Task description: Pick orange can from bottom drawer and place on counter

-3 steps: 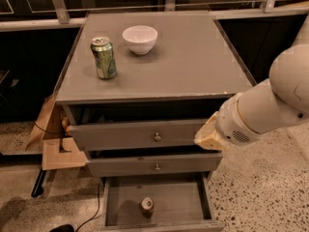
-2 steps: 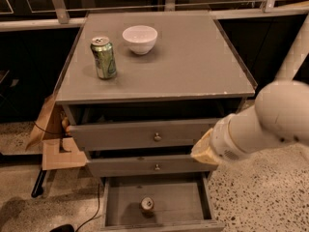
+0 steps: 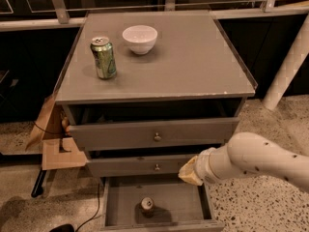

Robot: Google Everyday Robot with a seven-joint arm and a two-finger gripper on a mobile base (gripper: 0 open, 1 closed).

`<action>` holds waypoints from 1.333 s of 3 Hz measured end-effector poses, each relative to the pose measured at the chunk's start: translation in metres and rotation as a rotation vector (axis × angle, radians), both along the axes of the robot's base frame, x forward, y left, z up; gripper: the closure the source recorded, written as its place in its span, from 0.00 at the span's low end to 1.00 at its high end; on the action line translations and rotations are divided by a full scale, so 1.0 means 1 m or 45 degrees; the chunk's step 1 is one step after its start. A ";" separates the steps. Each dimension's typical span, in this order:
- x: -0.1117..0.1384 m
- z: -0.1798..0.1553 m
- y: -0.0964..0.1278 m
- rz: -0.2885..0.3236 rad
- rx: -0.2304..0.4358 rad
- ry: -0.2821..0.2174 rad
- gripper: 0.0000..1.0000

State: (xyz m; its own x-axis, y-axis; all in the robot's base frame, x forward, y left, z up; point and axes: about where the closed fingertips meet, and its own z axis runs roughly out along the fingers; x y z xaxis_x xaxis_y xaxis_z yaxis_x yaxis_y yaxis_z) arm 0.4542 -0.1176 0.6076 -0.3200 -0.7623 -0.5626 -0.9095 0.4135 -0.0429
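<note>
Camera view: the orange can (image 3: 147, 205) stood upright mid-floor in the open bottom drawer (image 3: 186, 204). My end effector (image 3: 191, 171) hung above and right of the can; I could not tell its state. I judged it best to centre over the can, then descend straight.

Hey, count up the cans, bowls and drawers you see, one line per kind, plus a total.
Cans: 2, the green can on the counter, the orange can in the bottom drawer.
Bowls: 1, the white bowl on the counter.
Drawers: 3, counting the top drawer and middle drawer.
Total: 6.
The end effector hangs above the bottom drawer's right side.
</note>
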 end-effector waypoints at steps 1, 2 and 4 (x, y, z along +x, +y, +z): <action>-0.001 -0.027 0.004 -0.016 0.040 0.048 1.00; -0.001 -0.023 0.003 -0.012 0.030 0.041 1.00; -0.021 -0.130 0.007 0.034 0.009 0.097 1.00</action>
State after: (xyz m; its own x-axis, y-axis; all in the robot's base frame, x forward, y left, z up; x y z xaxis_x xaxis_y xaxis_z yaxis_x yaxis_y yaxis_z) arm 0.4333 -0.1101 0.4772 -0.3420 -0.7673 -0.5424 -0.9206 0.3894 0.0297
